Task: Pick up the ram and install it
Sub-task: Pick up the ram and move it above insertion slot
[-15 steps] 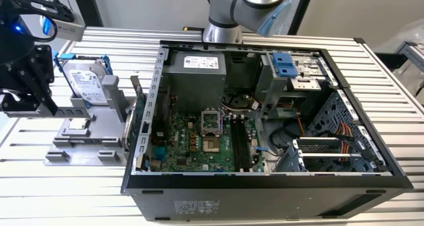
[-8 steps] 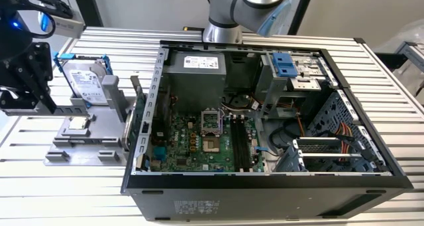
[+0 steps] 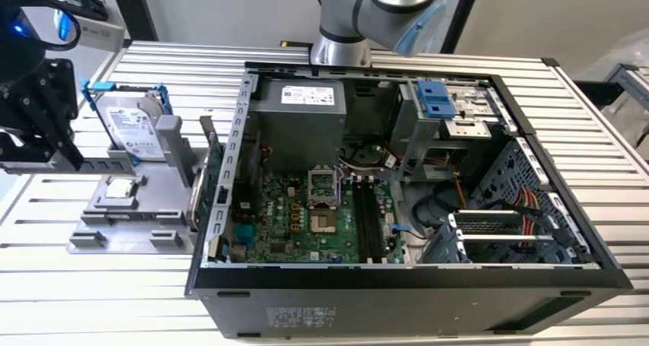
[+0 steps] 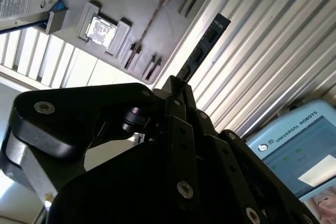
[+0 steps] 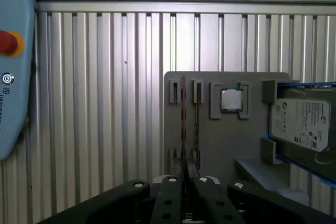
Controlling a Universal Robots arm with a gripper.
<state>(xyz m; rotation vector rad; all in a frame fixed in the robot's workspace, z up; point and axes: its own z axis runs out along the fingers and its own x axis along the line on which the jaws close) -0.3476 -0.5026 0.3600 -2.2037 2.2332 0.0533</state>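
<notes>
— What are the fingers (image 5: 170,190) doing now?

— They are pressing together on the ram (image 4: 202,48), gripping it near the middle. I am holding it by its flat faces, I think because a board this thin needs support there.

— Where is it hanging?

— High above the grey holder (image 5: 231,145), at the side far from the hard drive (image 5: 299,124). I am judging that it is clear of the holder's slots.

— Why is the holder carrying the parts like that?

— Each part is sitting in its own seat, probably so that it is easy to find.

— How many are you counting?

— Two rams, one hard drive on the holder, one processor chip (image 5: 231,99) between the slots and the drive, and one open computer case (image 3: 406,285) beside the holder on the table (image 5: 94,103).
</notes>
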